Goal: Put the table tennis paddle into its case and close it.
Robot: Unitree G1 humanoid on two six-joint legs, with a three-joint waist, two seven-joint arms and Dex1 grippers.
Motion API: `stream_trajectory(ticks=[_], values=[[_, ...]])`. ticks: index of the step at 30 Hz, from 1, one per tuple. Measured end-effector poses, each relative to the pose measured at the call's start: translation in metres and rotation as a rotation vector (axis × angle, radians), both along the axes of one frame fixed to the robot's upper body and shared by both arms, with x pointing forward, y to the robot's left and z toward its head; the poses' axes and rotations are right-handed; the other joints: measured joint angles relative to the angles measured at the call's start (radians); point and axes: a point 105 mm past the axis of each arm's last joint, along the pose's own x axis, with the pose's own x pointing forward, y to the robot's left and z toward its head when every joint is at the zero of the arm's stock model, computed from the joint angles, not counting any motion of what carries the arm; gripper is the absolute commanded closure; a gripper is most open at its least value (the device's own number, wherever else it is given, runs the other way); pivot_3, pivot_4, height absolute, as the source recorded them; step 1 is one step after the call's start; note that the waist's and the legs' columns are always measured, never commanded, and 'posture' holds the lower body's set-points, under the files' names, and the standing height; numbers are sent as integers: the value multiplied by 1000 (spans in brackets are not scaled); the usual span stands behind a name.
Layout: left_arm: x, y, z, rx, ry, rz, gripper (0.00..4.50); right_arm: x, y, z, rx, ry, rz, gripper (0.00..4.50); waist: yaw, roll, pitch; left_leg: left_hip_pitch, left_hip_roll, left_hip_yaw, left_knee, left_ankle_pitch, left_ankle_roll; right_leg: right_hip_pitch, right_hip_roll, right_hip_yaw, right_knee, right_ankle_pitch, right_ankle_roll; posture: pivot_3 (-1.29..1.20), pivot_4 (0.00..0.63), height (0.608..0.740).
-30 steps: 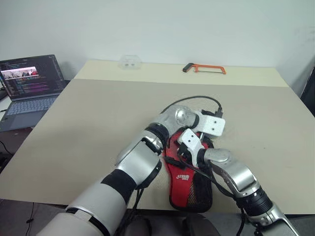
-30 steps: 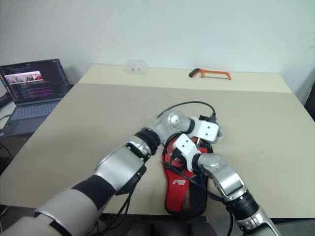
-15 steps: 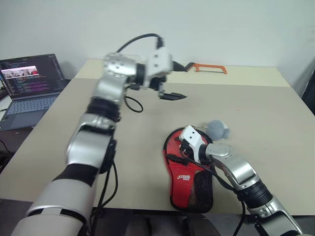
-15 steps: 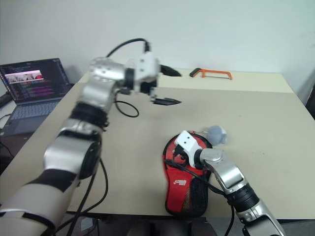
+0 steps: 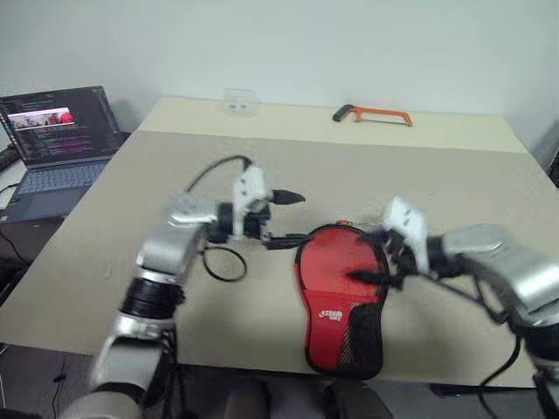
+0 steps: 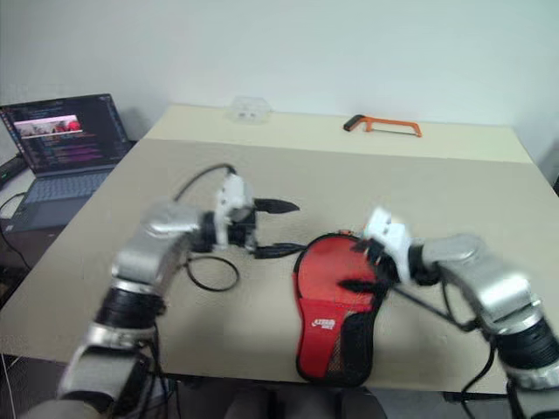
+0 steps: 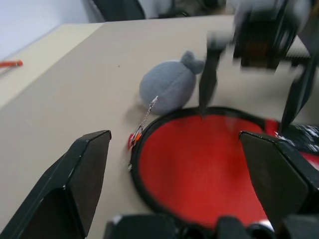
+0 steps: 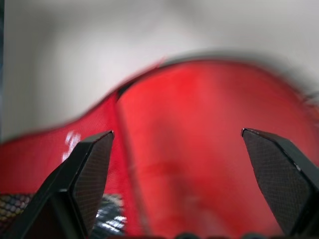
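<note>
The case [image 5: 339, 297] lies flat near the table's front edge, red side up with its white logo and black mesh pocket toward me. The table tennis paddle is hidden from view. My left gripper [image 5: 293, 218] hangs open just left of the case's round end, pointing at it. My right gripper [image 5: 371, 255] is open above the right part of that round end, with nothing between its fingers. The left wrist view looks across the red case [image 7: 199, 164] to the right gripper's black fingers [image 7: 208, 77]. The right wrist view has the red fabric [image 8: 199, 149] close below.
A small grey plush toy with a short chain lies right against the case's round end. An open laptop [image 5: 52, 140] stands at the far left. An orange hacksaw [image 5: 371, 114] and a small clear object [image 5: 240, 102] lie at the back of the beige table [image 5: 175, 166].
My left arm lifted off the case, swung up and left, then came down beside its round end. My right gripper rose off the case and moved right.
</note>
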Motion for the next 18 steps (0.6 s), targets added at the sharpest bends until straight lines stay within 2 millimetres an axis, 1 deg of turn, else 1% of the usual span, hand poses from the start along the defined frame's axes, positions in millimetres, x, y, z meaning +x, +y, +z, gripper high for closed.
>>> stream_trajectory(ticks=[2, 3, 5, 6, 9, 12, 14, 16, 18], values=[[0, -13, -18, 3, -1, 40, 35, 11, -9, 27, 35, -59, -64, 0, -2, 0, 0, -1, 1, -1, -1, 0, 0, -1, 1, 1, -2, 0, -1, 0, 150, 740], [0, -19, -25, 0, 5, 54, 35, 18, -15, 36, 56, -75, -107, 0, -2, 0, 0, -3, 1, -1, -2, 0, 0, -3, 1, 1, -2, 0, -1, 0, 150, 740], [-3, -29, -34, -15, 21, 58, 35, 28, -23, 41, 69, -75, -173, 0, -1, 0, 0, -10, 1, -1, 0, 0, 0, -11, 1, 2, 0, 1, -1, 0, 150, 740], [-5, -34, -40, -7, 26, 54, 35, 34, -29, 38, 59, -70, -214, 0, 1, 0, 0, -15, 1, -1, 1, 0, 0, -15, 1, 2, 1, 1, -1, 0, 150, 740], [-6, -41, -55, 20, 41, 53, 35, 55, -49, 21, 40, -24, -380, 0, 1, 0, 0, -15, 0, 2, 1, 0, 0, -16, -1, 3, 1, 1, -1, 0, 150, 740], [-7, -51, -64, 6, 74, 60, 35, 71, -61, 7, 55, 29, -513, 0, 1, 1, 1, -15, 1, 3, 1, 0, 0, -17, -1, 2, 1, 1, -1, 0, 150, 740], [-8, -61, -70, -2, 74, 57, 35, 76, -67, -5, 54, 71, -573, 0, 2, 1, 1, -15, 0, 3, 1, 0, 0, -17, -1, 2, 1, 1, -1, 0, 150, 740], [-8, -68, -70, -38, 96, 61, 35, 78, -73, -11, 50, 92, -604, 0, 5, 2, 0, -15, 0, 3, 1, 0, 0, -16, -1, 1, 1, 1, -1, 0, 150, 740], [-4, -70, -70, -87, 135, 96, 35, 78, -74, -16, 59, 125, -620, 0, 5, 2, 0, -15, 0, 3, 1, 0, 0, -16, -1, 1, 1, 1, -1, 0, 150, 740]])
